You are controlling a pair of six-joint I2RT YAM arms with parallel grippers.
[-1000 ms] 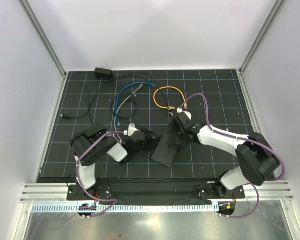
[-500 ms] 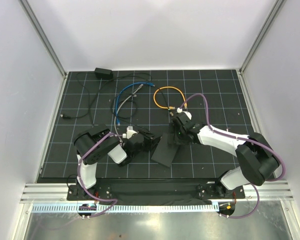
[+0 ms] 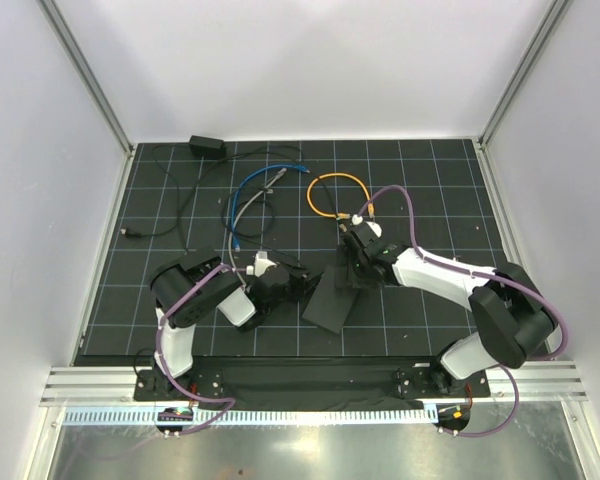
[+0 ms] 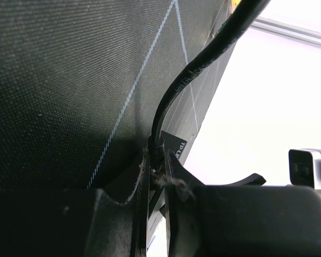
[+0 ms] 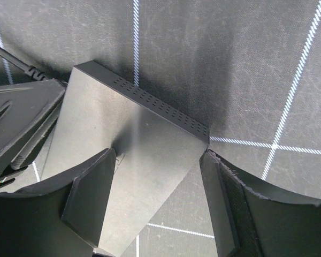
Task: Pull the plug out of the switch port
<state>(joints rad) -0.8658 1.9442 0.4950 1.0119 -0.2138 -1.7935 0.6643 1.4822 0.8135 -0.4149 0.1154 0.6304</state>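
Note:
The flat matte-black switch box (image 3: 330, 298) lies on the gridded mat between my arms. My left gripper (image 3: 302, 283) is at its left long edge. In the left wrist view the left gripper (image 4: 156, 160) is shut on the black plug (image 4: 157, 145), whose cable (image 4: 203, 59) curves up and away. The box's labelled edge (image 4: 177, 149) is right behind it. I cannot tell whether the plug sits in the port. My right gripper (image 3: 348, 270) is open over the box's far end. In the right wrist view the right gripper (image 5: 158, 160) straddles a corner of the box (image 5: 139, 139).
A small black power adapter (image 3: 207, 147) lies at the far left with its thin black wire (image 3: 165, 215). A blue cable (image 3: 250, 195) and an orange cable (image 3: 337, 195) are coiled beyond the box. White walls enclose the mat on three sides.
Both grippers stay at the box. The left arm has shifted a little, and the right gripper has edged slightly toward the far end of the box.

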